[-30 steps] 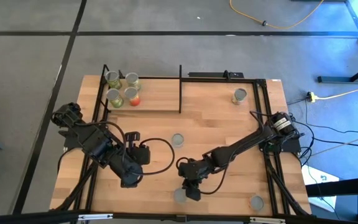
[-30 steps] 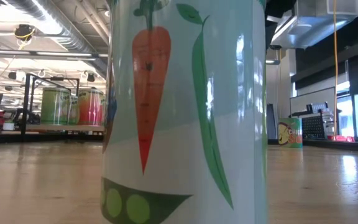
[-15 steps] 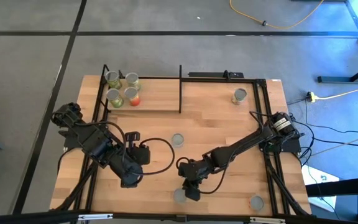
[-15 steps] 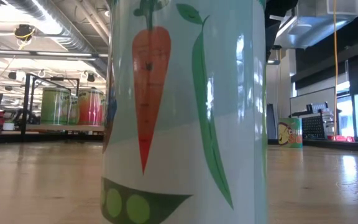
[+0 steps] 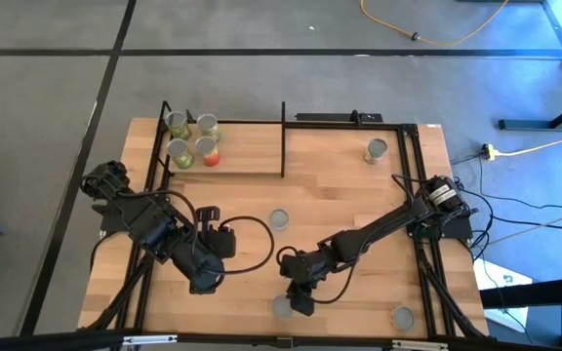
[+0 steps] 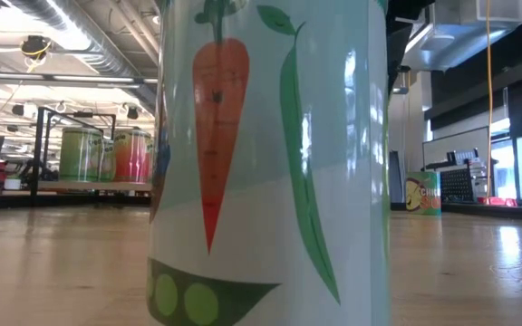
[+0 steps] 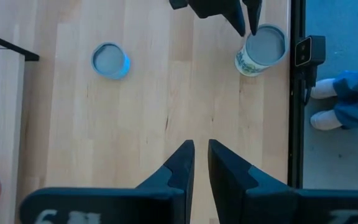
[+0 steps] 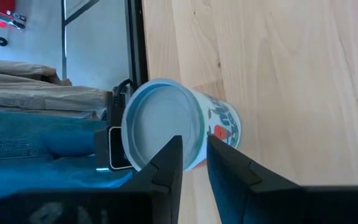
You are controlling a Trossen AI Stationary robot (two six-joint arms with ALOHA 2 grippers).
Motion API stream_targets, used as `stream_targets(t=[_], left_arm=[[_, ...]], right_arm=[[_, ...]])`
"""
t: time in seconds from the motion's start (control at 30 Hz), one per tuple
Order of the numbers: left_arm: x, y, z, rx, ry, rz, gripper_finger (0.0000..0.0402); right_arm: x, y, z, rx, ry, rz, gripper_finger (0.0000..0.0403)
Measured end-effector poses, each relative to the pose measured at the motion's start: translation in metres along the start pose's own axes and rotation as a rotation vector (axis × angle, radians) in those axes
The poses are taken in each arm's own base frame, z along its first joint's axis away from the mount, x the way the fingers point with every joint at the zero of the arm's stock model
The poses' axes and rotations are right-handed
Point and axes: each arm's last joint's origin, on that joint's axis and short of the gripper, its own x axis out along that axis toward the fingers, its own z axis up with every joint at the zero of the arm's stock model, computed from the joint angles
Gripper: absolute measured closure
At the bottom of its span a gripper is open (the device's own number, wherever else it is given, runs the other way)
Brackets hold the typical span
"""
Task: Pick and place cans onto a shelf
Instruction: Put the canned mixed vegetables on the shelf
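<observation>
So, can [image 8: 166,130]: stood upright at the table's front edge, axis vertical, silvery top up
right gripper [image 5: 301,301]: hung right over that can, fingers nearly together, nothing held
left gripper [image 7: 201,165]: parked mid-left, jaws nearly closed, empty
shelf [image 5: 242,156]: back left, four cans stood on it

near can [image 6: 270,163] cropped top and bottom, hiding table behind

Two cans [image 7: 110,60] beyond nearly-closed fingers [image 7: 180,169]
</observation>
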Motion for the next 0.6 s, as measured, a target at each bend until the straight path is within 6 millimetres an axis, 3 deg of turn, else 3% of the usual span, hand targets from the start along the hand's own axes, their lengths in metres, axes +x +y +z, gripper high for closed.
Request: stream_targets(t=[0.43, 0.6], left_arm=[[0.0, 0.0, 0.0, 0.001, 0.0, 0.0, 0.0363], [0.0, 0.0, 0.0, 0.001, 0.0, 0.0, 0.0363]], right_arm=[[0.001, 0.001, -0.001, -0.006, -0.007, 0.0, 0.0327], [0.013, -0.003, -0.002, -0.006, 0.003, 0.008, 0.0327]])
